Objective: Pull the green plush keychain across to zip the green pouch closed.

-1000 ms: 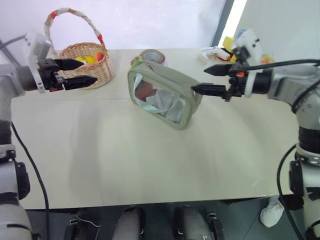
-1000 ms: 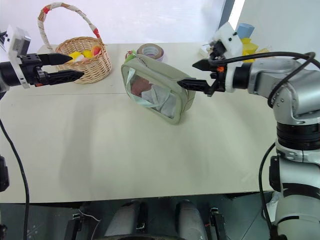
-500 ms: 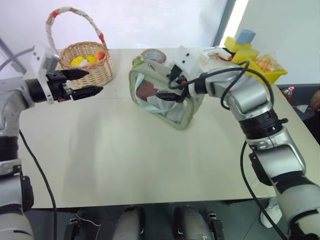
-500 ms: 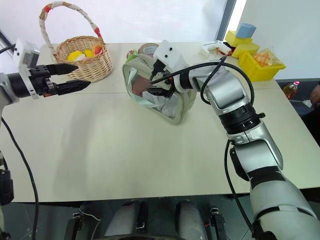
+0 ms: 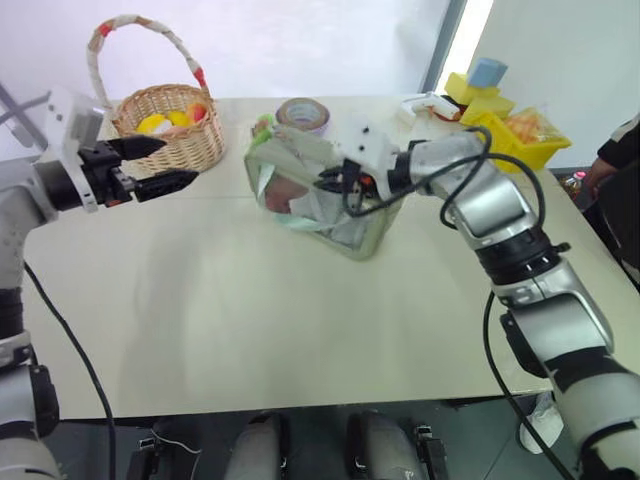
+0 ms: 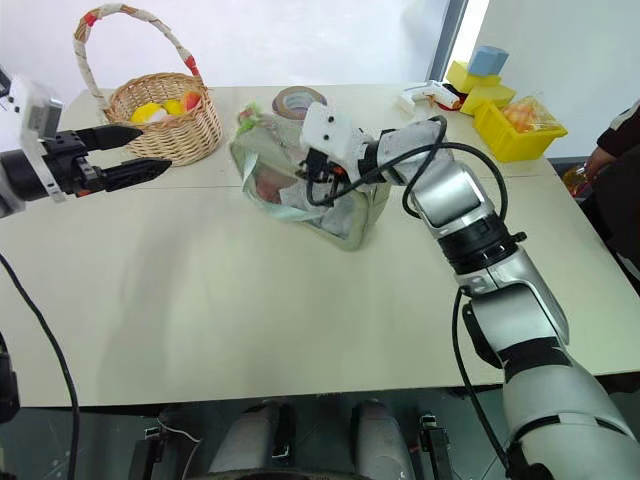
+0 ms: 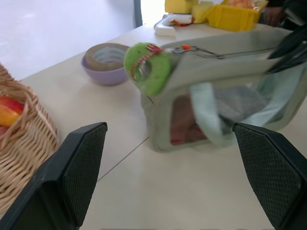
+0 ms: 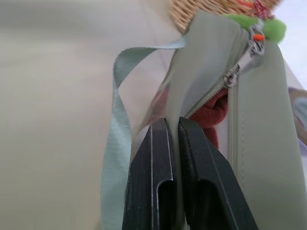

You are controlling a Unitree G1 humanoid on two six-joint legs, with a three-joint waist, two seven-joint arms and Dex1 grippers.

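The right pincer [image 8: 173, 143] is clamped on the green pouch [image 5: 320, 195] edge, steadying it; the left pincer [image 5: 160, 166], wide open, faces the green plush keychain [image 7: 146, 68].

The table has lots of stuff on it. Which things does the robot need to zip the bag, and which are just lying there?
Needed for the job:
green pouch, pinched at its top edge by the right gripper
green plush keychain, on the zipper
left gripper, open, beside the basket

Just lying about:
wicker basket with toys
brown tape roll
yellow bin
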